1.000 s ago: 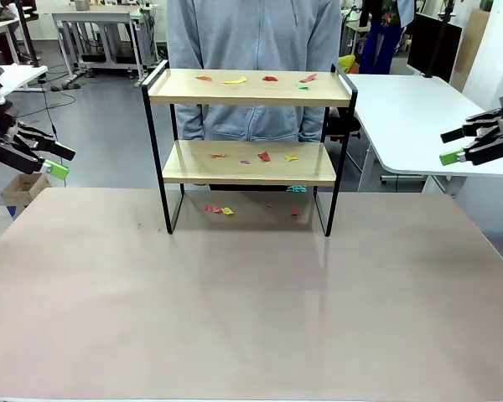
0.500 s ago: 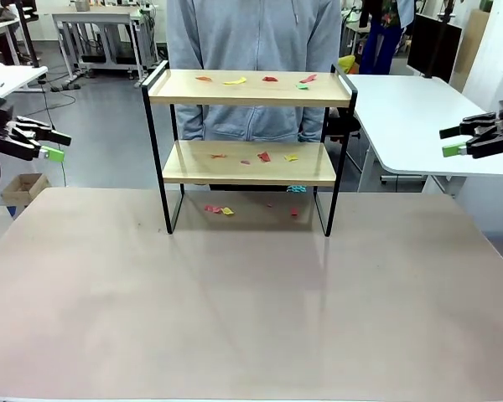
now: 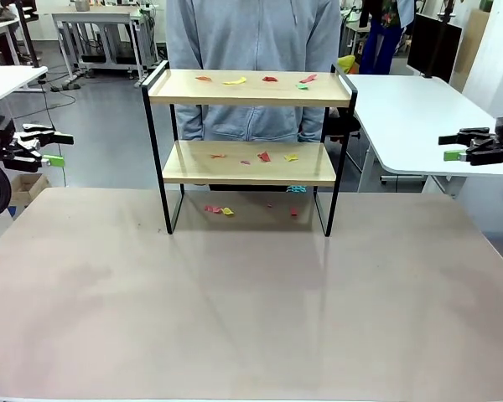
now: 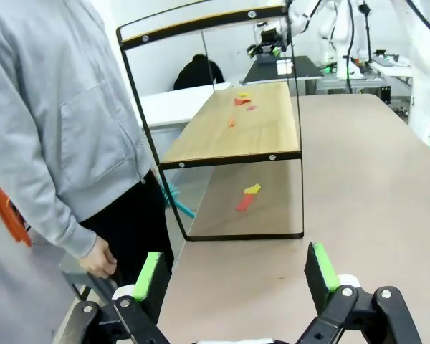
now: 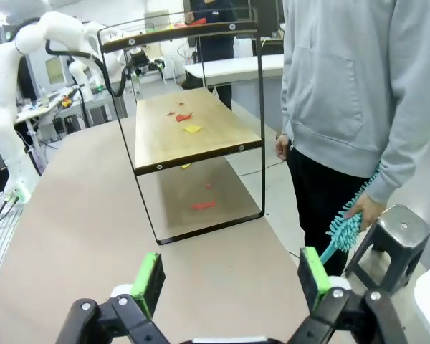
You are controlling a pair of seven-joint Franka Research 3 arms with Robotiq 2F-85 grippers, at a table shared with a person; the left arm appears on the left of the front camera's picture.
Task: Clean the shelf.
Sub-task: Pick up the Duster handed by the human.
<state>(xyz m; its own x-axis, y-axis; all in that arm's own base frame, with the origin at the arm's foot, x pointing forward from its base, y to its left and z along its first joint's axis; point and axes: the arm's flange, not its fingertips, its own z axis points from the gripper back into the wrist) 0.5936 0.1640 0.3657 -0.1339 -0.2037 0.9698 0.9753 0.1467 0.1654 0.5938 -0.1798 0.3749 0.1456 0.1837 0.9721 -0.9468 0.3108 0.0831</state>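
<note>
The shelf (image 3: 250,97) stands at the table's far middle, two light wood boards in a black frame. Coloured paper scraps (image 3: 235,81) lie on its top board, more scraps (image 3: 264,156) on the lower board, and a few (image 3: 218,209) on the table beneath. My left gripper (image 3: 59,148) hovers open off the table's left edge, well away from the shelf. My right gripper (image 3: 447,147) hovers open off the right edge. The left wrist view shows the shelf (image 4: 236,129) end-on beyond the open left gripper (image 4: 236,269); the right wrist view shows the shelf (image 5: 190,132) beyond the open right gripper (image 5: 229,276).
A person in a grey hoodie (image 3: 251,33) stands right behind the shelf, holding a teal duster (image 5: 342,229) low at one side. A grey stool (image 5: 390,236) stands by them. A white table (image 3: 419,109) sits at the back right. The near tabletop (image 3: 251,301) is bare.
Both grippers have sunk slightly and swung to a more level pose at the table's sides, still open. The shelf and the scraps have not moved.
</note>
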